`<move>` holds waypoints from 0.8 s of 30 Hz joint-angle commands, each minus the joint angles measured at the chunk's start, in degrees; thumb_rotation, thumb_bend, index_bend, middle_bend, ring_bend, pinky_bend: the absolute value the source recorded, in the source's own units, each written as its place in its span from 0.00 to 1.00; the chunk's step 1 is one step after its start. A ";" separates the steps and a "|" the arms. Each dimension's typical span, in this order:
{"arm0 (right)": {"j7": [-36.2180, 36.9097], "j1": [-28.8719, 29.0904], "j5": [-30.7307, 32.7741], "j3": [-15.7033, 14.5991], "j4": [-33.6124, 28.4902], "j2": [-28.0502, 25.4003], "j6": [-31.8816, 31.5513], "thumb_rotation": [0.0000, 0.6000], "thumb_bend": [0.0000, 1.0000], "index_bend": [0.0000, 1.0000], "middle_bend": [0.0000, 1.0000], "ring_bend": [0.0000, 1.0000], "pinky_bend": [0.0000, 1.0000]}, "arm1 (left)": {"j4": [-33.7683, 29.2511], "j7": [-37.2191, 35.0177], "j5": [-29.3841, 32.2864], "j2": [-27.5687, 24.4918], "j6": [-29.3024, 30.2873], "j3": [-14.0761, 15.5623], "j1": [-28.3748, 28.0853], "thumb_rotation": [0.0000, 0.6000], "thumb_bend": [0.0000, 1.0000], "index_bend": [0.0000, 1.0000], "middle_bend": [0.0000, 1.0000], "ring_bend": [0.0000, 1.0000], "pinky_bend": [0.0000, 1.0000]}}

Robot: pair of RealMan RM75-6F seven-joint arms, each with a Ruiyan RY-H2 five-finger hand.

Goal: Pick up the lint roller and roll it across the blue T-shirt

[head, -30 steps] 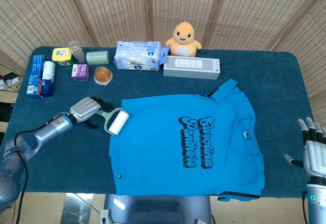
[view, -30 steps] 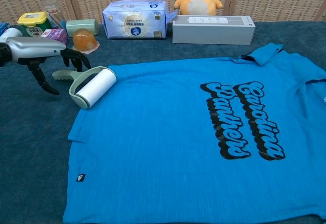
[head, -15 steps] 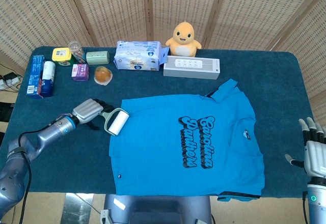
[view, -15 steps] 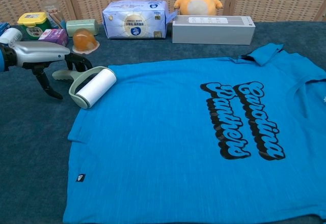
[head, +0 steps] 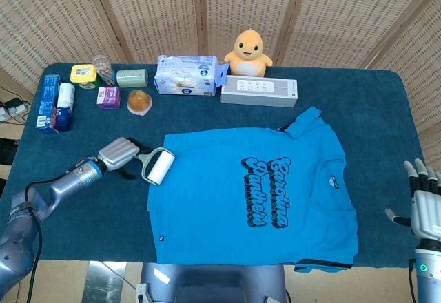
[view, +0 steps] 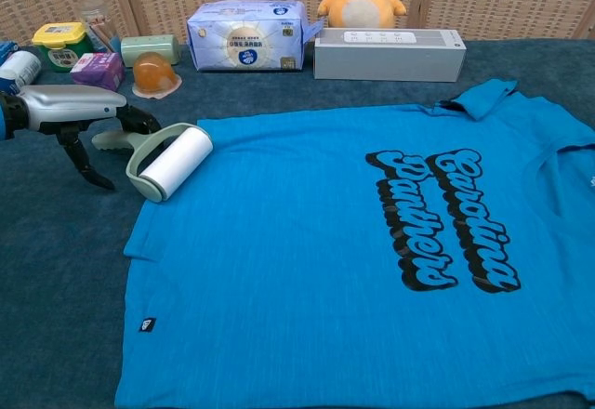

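Observation:
The lint roller point(head: 158, 165) point(view: 174, 162), a white roll in a pale green frame, lies on the left hem edge of the blue T-shirt point(head: 207, 200) point(view: 279, 260), which is spread flat on the table. Its green handle point(view: 115, 139) points left, off the shirt. My left hand point(head: 118, 152) point(view: 76, 114) hovers low over that handle, dark fingers point(view: 141, 121) arched over it and thumb reaching down to the cloth on the near side; no closed grip shows. My right hand point(head: 425, 203) is held with fingers spread off the table's right front corner, holding nothing.
Along the back edge stand a tissue pack point(head: 187, 75), a white box point(head: 259, 91), a yellow plush toy point(head: 248, 49), a jelly cup point(head: 139, 101), and small boxes and tins point(head: 108, 98). A blue carton and tube point(head: 55, 103) lie at the far left. Dark blue tablecloth point(head: 83, 213).
My left hand has sunk a little and slid slightly toward the roller's handle. The roller has barely shifted. The right hand has stayed put.

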State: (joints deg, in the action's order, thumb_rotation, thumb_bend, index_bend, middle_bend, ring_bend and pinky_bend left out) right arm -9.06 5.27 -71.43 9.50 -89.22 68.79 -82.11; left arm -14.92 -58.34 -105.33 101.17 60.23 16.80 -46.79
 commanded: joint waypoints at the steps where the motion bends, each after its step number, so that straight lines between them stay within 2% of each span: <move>1: -0.06 0.02 0.07 0.03 -0.03 0.03 0.02 1.00 0.03 0.04 0.00 0.00 0.00 | -0.09 -0.15 0.10 0.10 0.17 0.03 0.11 1.00 0.05 0.30 0.44 0.34 0.34; 3: -0.11 0.01 0.16 0.07 0.01 0.06 0.01 1.00 0.03 0.04 0.00 0.00 0.00 | -0.16 -0.04 0.29 0.28 0.34 -0.06 0.22 1.00 0.05 0.31 0.46 0.36 0.37; 12: -0.16 0.09 0.37 0.12 0.10 0.10 0.24 1.00 0.03 0.04 0.00 0.00 0.00 | -0.94 0.35 0.40 1.03 1.43 -0.02 0.36 1.00 0.06 0.35 0.54 0.45 0.59; 24: 0.38 0.10 0.51 0.21 0.10 0.00 0.46 1.00 0.03 0.04 0.00 0.00 0.00 | -2.10 1.58 1.07 2.03 2.38 -0.47 0.99 1.00 0.08 0.42 0.66 0.52 0.73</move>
State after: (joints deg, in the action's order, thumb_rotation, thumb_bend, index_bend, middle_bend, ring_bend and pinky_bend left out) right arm -8.68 5.38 -70.91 9.71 -89.11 68.80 -81.65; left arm -16.93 -57.03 -104.10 103.13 62.51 16.15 -45.92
